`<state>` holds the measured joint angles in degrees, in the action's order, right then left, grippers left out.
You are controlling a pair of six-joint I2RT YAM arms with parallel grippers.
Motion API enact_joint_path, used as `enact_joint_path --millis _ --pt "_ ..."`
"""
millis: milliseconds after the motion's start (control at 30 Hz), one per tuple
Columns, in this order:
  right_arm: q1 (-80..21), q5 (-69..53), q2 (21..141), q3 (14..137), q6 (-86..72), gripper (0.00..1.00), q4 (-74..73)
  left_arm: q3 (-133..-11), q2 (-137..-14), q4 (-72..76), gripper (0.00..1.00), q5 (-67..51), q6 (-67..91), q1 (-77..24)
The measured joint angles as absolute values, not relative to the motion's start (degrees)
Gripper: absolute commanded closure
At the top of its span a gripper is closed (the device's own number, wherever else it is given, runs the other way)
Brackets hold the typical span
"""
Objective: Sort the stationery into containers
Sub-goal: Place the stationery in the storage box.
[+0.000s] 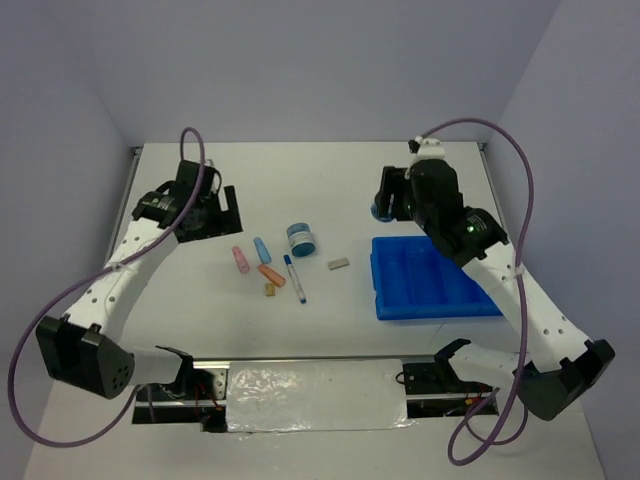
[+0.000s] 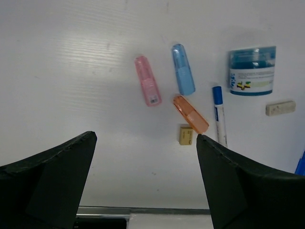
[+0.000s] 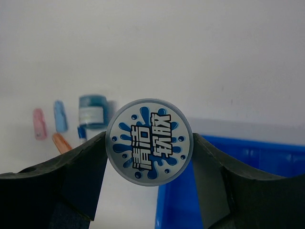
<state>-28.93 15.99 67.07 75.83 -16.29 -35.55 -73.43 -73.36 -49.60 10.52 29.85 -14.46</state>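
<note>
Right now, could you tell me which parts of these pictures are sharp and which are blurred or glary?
Right wrist: the round tub in the right claw is sharp; the second tub, pink bar and tray are blurred. Left wrist: the orange bar and pen are crisp, with a sheen on the table. Top view: evenly lit.
</note>
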Motion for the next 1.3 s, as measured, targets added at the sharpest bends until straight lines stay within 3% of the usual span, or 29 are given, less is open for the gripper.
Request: enact_joint_path --millis 267,533,600,867,933,967,1300 --pt "-28.21 18.90 64.55 58.30 -19.92 0.78 -38.59 -78.30 -84.05 -47.37 0.01 10.76 34.70 -26.37" --pt "-26.48 18.44 68.40 52.40 -20.12 0.74 -32.71 -83.64 -92.49 -46.19 0.01 10.83 38.06 -29.21" --pt "-26.28 18.22 69.80 52.03 -20.10 0.69 -30.96 -85.25 -94.06 -46.09 0.01 10.81 38.44 -29.58" --pt "-25.98 17.10 72.16 49.17 -20.29 0.30 -25.23 -89.93 -95.92 -46.09 0.01 10.79 39.22 -29.93" --pt "-25.98 16.78 72.14 48.62 -20.62 0.15 -24.75 -90.43 -96.53 -45.91 0.01 10.74 39.33 -29.95" --pt "-25.98 16.71 72.10 48.40 -20.78 0.02 -24.49 -90.67 -97.10 -45.80 0.01 10.61 39.44 -30.00" --pt "-25.82 18.15 65.76 51.35 -21.45 0.00 -27.29 -95.85 -107.11 -47.18 0.01 12.58 45.36 -34.83"
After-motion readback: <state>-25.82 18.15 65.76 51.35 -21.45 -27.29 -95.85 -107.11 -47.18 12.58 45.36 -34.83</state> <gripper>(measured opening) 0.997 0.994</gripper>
